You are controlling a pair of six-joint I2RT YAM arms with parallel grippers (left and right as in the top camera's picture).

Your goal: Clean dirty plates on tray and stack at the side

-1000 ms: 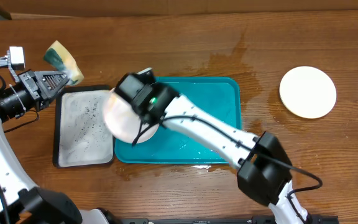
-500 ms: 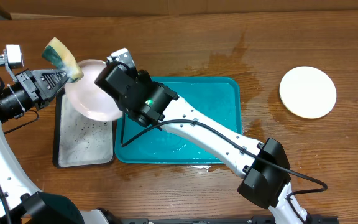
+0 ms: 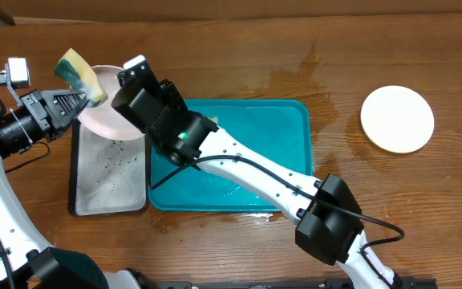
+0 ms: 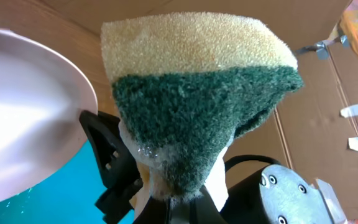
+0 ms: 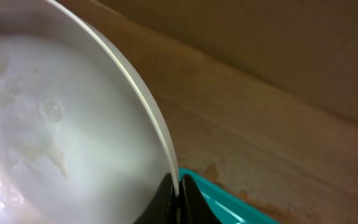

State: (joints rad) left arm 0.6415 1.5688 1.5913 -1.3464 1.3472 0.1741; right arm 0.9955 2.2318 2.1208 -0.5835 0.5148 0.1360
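Observation:
My right gripper is shut on the rim of a white plate and holds it tilted above the far end of the black-rimmed soapy tray. In the right wrist view the plate shows faint brownish smears, pinched between my fingers. My left gripper is shut on a yellow-and-green sponge that is above the plate's left edge; the sponge is in the middle of the left wrist view. The teal tray holds no plate. A pale plate lies at the far right.
A wet patch darkens the wooden table behind the teal tray. Cardboard walls stand beyond the table's far edge.
My right gripper has carried the white plate from the teal tray's left end up and left, to the sponge over the soapy tray. The left gripper has stayed in place.

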